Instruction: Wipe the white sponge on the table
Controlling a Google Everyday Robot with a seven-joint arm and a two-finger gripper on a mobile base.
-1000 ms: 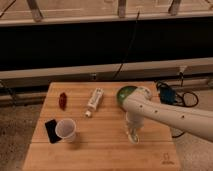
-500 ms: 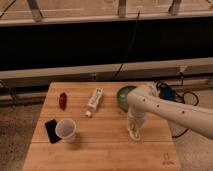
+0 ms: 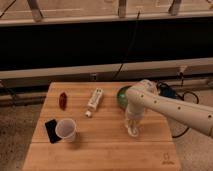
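Observation:
My gripper [image 3: 132, 128] points straight down onto the right half of the table [image 3: 100, 150], a light-brown plank top. It is shut on the white sponge [image 3: 133, 133], a small whitish pad at its tip that rests on the wood. The white arm comes in from the right edge of the view and bends down at the wrist. Most of the sponge is hidden by the gripper.
A green bowl [image 3: 121, 95] sits just behind the arm. A long white tube [image 3: 94, 100] and a red object [image 3: 63, 100] lie at the back. A white cup [image 3: 66, 129] and a black flat object [image 3: 50, 131] stand front left. A logo mark [image 3: 166, 159] is at the front right corner.
The gripper tip with the sponge has shifted slightly over the table, away from the front edge. Nothing else has moved.

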